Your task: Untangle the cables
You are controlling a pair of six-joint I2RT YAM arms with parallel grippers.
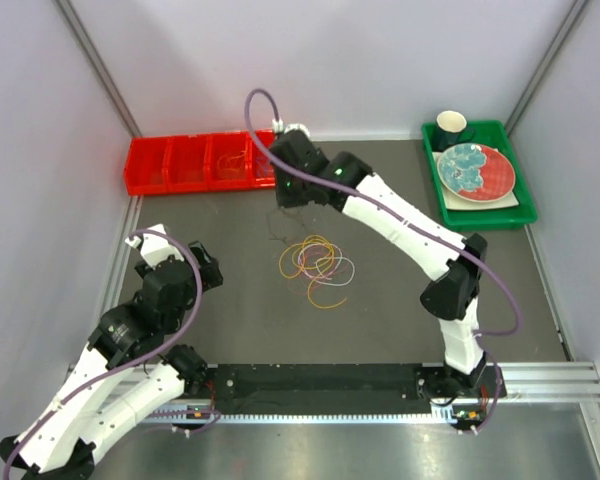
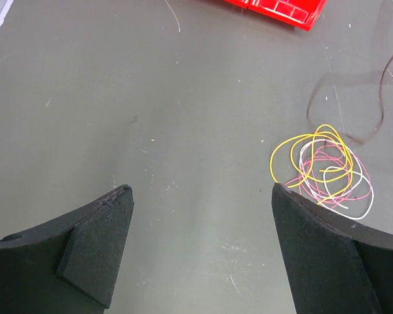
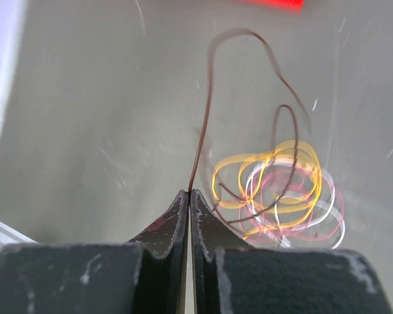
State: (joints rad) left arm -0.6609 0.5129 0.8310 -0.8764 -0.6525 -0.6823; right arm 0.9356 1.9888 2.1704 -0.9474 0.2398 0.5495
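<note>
A tangle of thin cables [image 1: 318, 265], yellow, orange, pink, purple and white loops, lies on the grey table's middle. It also shows in the left wrist view [image 2: 324, 167] and the right wrist view [image 3: 281, 190]. My right gripper [image 3: 189, 193] is shut on the end of a thin dark brown cable [image 3: 206, 111], held above the table; the cable's far part loops over the tangle. In the top view the right gripper [image 1: 285, 200] is behind and left of the tangle. My left gripper [image 2: 202, 190] is open and empty, left of the tangle [image 1: 205, 270].
A red divided bin [image 1: 195, 165] stands at the back left and shows in the left wrist view [image 2: 281, 10]. A green tray [image 1: 480, 205] with a plate [image 1: 475, 170] and a dark cup [image 1: 452, 127] stands at the back right. White walls enclose the table.
</note>
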